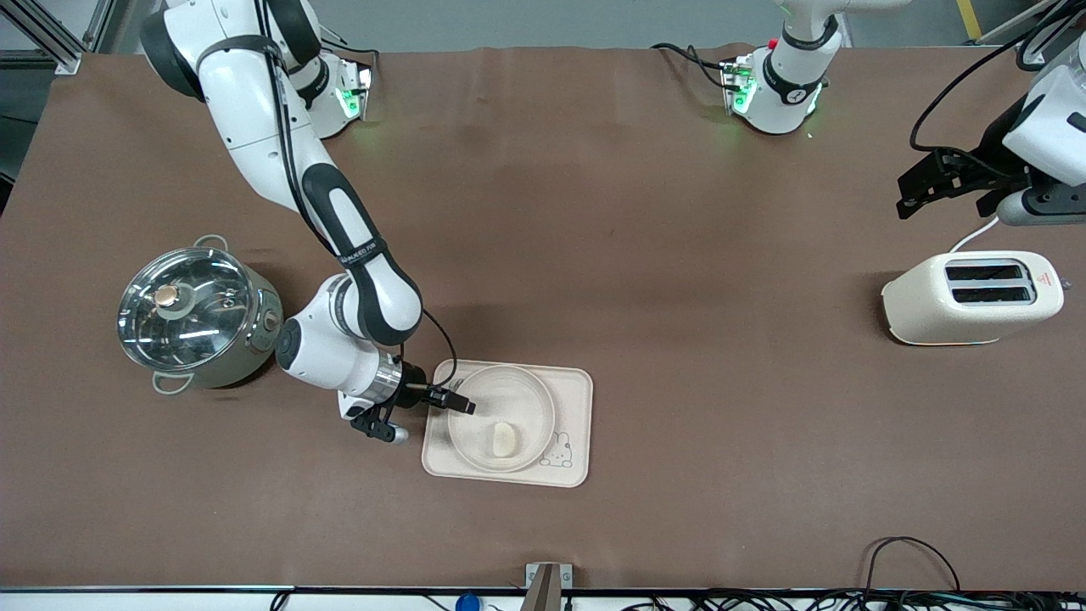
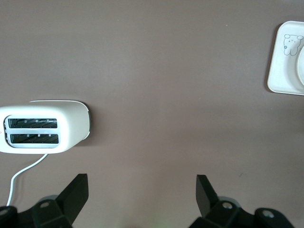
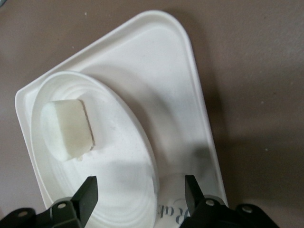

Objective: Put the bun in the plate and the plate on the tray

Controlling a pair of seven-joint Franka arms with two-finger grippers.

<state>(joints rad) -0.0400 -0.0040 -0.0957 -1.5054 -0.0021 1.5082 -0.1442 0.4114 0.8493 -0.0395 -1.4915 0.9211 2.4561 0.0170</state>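
Now small cream-white bun (image 1: 504, 439) sits in round shallow cream-beige plate (image 1: 530, 395), plate on cream-beige rectangular rabbit-print tray (image 1: 573, 382). Right gripper (image 1: 463, 405), fingers spread straddling plate rim, could drag plate off tray when retreating. Left gripper (image 2: 142, 190) waits wide apart over white toaster (image 1: 970, 299), well away from tray.

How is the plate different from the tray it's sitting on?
The plate is round, while the tray is rectangular with rounded corners. The plate is plain; the tray carries a small rabbit drawing and script. The plate holds the bun; the tray holds the plate. Both are cream-beige.
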